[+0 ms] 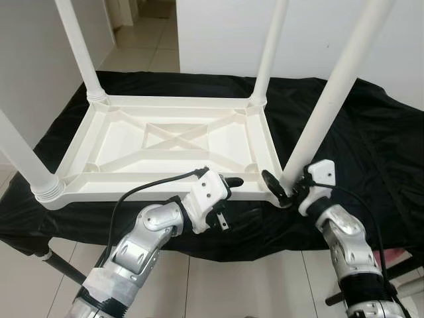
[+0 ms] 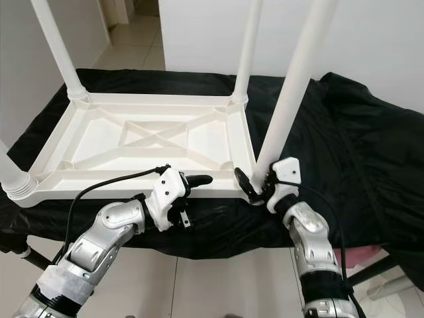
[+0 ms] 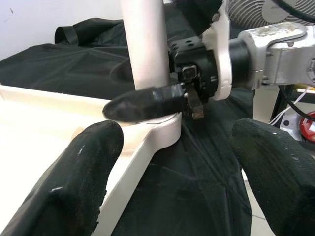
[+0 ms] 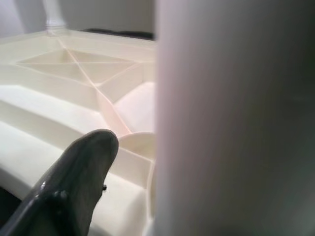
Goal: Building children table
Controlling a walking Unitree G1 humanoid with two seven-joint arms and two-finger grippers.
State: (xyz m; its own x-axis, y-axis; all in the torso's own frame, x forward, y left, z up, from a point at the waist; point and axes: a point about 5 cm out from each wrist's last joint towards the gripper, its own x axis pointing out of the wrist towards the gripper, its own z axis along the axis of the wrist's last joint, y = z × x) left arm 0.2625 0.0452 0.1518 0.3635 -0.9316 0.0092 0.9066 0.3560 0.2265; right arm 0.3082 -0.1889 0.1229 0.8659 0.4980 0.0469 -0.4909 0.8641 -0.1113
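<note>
A white plastic children's table (image 1: 132, 189) lies upside down on a black cloth (image 1: 358, 132), all four legs pointing up. My right gripper (image 1: 281, 189) is at the base of the near right leg (image 1: 324, 112), where it enters its corner socket. The leg stands between its fingers, and the right wrist view shows a gap between one finger (image 4: 83, 177) and the leg (image 4: 231, 118). My left gripper (image 1: 228, 199) hovers at the table's front rim, just left of that corner, open and empty, with fingers (image 3: 83, 182) spread wide and pointing at the leg (image 3: 145, 49).
The cloth-covered surface ends just before me, with tiled floor below. A white wall stands behind it and a passage opens at the back left. A black stand foot (image 1: 59, 265) is at the lower left. A red object (image 1: 397, 255) sits at the lower right.
</note>
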